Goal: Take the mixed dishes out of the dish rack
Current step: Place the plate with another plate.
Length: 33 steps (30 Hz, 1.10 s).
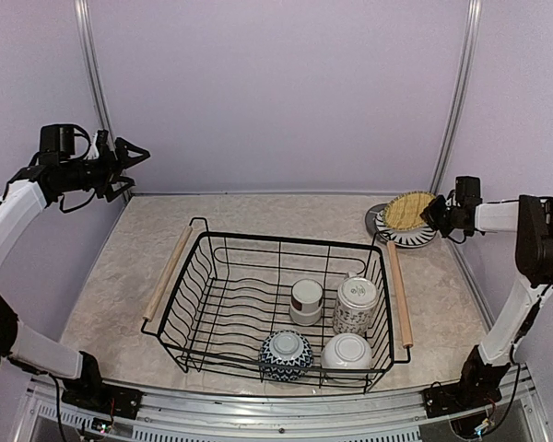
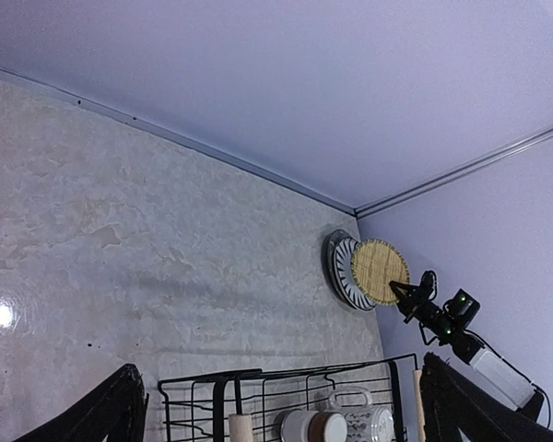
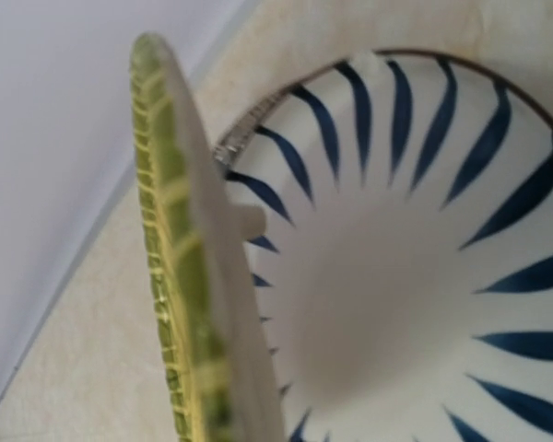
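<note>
Left hand point(image 1: 129, 170): up high on the left, far from the dish rack point(image 1: 286, 241), fingers wide open, holding nothing
Right hand point(image 1: 433, 214): at the far right of the table point(image 1: 258, 216), shut tight on the edge of the yellow plate point(image 1: 408, 210)
Yellow plate: out of the rack, tipped up over the striped plate point(image 1: 401, 237)
Striped plate: on the table, just past the rack's right wooden handle point(image 1: 401, 293)
In the rack: white cup with brown band point(image 1: 306, 301) next to the tall patterned cup point(image 1: 355, 306); in front, the blue bowl point(image 1: 286, 354) and the white bowl point(image 1: 347, 352), both upside down
Only the top view: shows both bowls and both arms
Only the left wrist view: shows its two black fingers point(image 2: 111, 414) far apart, up close
Only the right wrist view: shows the yellow plate's thin edge right up close, and the other plate's stripes look dark blue
</note>
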Motion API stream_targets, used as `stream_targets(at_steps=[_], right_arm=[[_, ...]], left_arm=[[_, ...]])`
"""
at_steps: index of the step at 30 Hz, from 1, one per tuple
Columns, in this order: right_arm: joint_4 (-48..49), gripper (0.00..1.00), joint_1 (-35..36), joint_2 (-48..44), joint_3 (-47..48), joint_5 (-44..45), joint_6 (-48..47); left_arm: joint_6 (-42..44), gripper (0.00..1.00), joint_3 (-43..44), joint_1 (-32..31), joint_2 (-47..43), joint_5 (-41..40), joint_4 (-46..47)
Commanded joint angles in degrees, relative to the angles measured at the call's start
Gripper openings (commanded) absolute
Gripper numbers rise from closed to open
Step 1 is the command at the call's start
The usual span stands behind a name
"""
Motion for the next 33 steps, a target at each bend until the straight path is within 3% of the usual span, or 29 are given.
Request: stream_targets(at_steps=[1,28,33], right_arm=[[1.37,0.0,-0.18,2.59,2.96,-1.68,-1.03],[2.74,0.01,-0.1,14.02,7.67,-5.99,-0.71],[4.23,0.07,0.66,14.88,7.18,-7.32,-0.51]], left_arm=[[1.01,0.99,0.96,-0.32,-0.07,0.15,-0.72],[0.99,0.99,1.04,-0.48,-0.77,0.28,-0.72],[0.9,0.99,1.05,-0.41,-0.73,0.37,-0.64]])
